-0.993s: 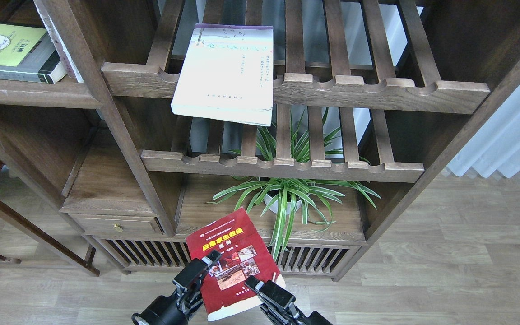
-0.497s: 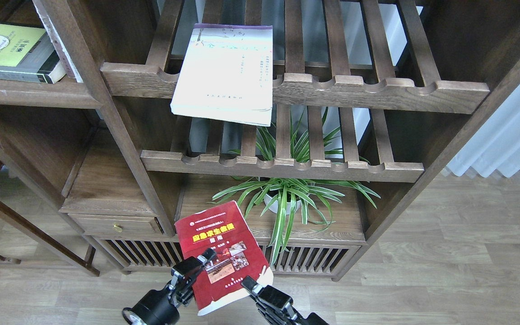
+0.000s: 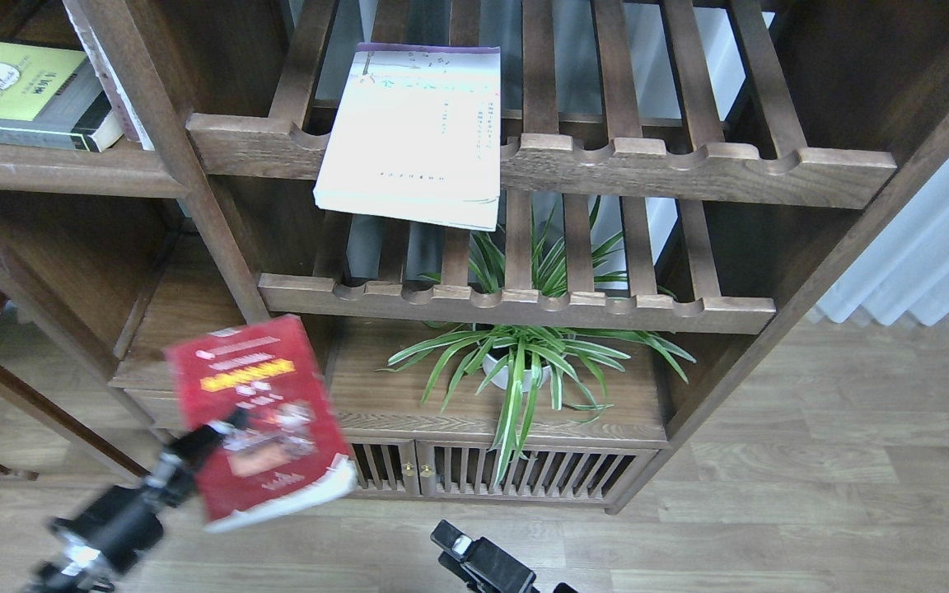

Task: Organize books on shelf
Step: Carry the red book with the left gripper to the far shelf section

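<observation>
My left gripper (image 3: pixel 223 428) is shut on the lower left edge of the dark red book with photos (image 3: pixel 264 387). It holds the book tilted in the air in front of the low left cabinet, blurred by motion. My right gripper (image 3: pixel 451 539) is low at the bottom middle, empty and apart from the book; its fingers cannot be told apart. The large white book with a purple top strip (image 3: pixel 413 136) lies on the upper slatted rack and overhangs its front. The black-grey book with a yellow-green panel (image 3: pixel 21 95) lies flat on the solid dark-brown shelf (image 3: pixel 54 169) at the upper left.
Two slatted racks with scalloped front rails (image 3: pixel 689 161) fill the middle bay. A potted spider plant (image 3: pixel 516 362) stands below them on a low cabinet (image 3: pixel 474 469). An upright post (image 3: pixel 186 173) divides the bays. A white curtain (image 3: pixel 936 247) hangs at the right.
My left gripper has swung the red book left and up, away from the middle. My right gripper has let go of the book and stayed about where it was.
</observation>
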Motion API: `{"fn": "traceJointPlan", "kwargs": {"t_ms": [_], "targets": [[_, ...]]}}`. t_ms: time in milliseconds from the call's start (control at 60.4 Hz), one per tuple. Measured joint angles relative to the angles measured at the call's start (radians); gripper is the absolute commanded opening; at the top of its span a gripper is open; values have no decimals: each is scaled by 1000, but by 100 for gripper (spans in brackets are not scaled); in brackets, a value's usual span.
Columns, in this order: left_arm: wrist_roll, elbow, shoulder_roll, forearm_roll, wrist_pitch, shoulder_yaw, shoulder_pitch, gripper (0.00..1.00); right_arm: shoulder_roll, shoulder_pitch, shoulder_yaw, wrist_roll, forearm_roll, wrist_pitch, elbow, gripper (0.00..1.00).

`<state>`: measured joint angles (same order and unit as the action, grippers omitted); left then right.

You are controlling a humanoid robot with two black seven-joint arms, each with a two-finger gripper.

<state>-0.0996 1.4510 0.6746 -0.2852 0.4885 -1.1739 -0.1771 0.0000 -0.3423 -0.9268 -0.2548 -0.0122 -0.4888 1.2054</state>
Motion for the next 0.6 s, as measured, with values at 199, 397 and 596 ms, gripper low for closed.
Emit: {"fn": "traceJointPlan", "kwargs": {"t_ms": [199, 397, 596], "targets": [[-5, 83, 87, -2, 1, -249, -35, 7, 0, 0, 0, 0, 0, 0, -4, 83], [-7, 89, 180, -2, 1, -432, -36, 6, 0, 1, -1, 0, 0, 0, -4, 83], [-18, 82, 286, 1, 1, -517, -5, 6, 0, 0, -1, 0, 0, 0, -4, 83]]}}
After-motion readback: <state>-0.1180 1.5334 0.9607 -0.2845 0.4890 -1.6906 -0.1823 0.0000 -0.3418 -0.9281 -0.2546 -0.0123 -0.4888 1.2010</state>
